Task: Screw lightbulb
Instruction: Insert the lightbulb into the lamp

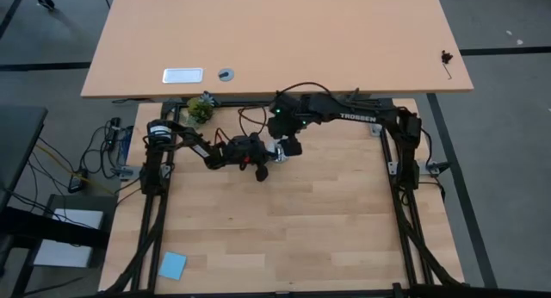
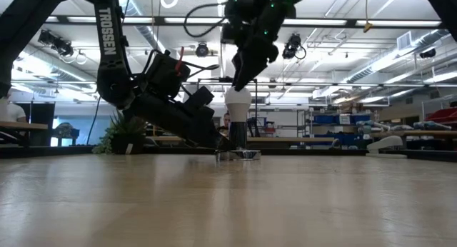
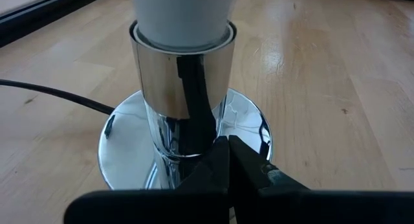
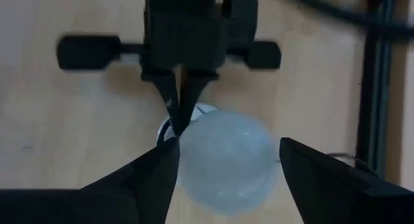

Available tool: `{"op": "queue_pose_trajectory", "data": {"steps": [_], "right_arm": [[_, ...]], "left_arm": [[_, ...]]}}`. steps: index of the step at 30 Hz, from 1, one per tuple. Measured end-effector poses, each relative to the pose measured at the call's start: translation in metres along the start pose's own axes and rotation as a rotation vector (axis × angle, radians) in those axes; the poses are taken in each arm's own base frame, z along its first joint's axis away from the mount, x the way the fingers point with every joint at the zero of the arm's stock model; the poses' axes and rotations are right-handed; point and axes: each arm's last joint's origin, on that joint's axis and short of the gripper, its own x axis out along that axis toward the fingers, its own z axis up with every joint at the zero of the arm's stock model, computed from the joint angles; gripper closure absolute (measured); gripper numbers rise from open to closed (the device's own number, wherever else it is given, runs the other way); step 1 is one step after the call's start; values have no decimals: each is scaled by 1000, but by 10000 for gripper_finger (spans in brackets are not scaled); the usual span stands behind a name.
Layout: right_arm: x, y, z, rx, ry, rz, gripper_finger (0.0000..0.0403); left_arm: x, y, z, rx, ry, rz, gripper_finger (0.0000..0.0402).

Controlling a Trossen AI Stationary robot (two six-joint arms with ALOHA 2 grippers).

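frosted glass lightbulb (image 4: 223, 160), light, fragile, slippery: grip its widest part gently. right gripper (image 4: 226, 166) straddles it, fingers open. left gripper (image 3: 223, 160) pinches closed at chrome socket base (image 3: 129, 140).

Two dark matte arms with white TROSSEN lettering on their links, a green indicator light on the right arm's wrist, black cables looping along the joints, red wiring near the left wrist, thin black wedge-shaped fingers.

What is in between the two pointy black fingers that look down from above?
The lightbulb. In the right wrist view its white dome sits between the right end effector's fingers, above the silver socket. Opposite, the left end effector is pinched shut at the socket.
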Motion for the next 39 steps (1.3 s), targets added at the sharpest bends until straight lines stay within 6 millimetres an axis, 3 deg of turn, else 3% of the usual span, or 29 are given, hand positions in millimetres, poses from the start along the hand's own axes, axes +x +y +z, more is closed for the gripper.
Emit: {"op": "queue_pose_trajectory", "data": {"steps": [11, 22, 29, 39], "right_arm": [[5, -2, -4, 119, -19, 38, 138], [4, 1, -4, 866, 21, -105, 149], [5, 3, 4, 824, -35, -101, 144], [-29, -6, 27, 693, -133, -113, 151]], "left_arm": [[0, 0, 0, 0, 0, 0, 401], [0, 0, 0, -5, -1, 0, 401], [0, 0, 0, -21, -2, 1, 401], [0, 0, 1, -25, -11, 1, 396]]}}
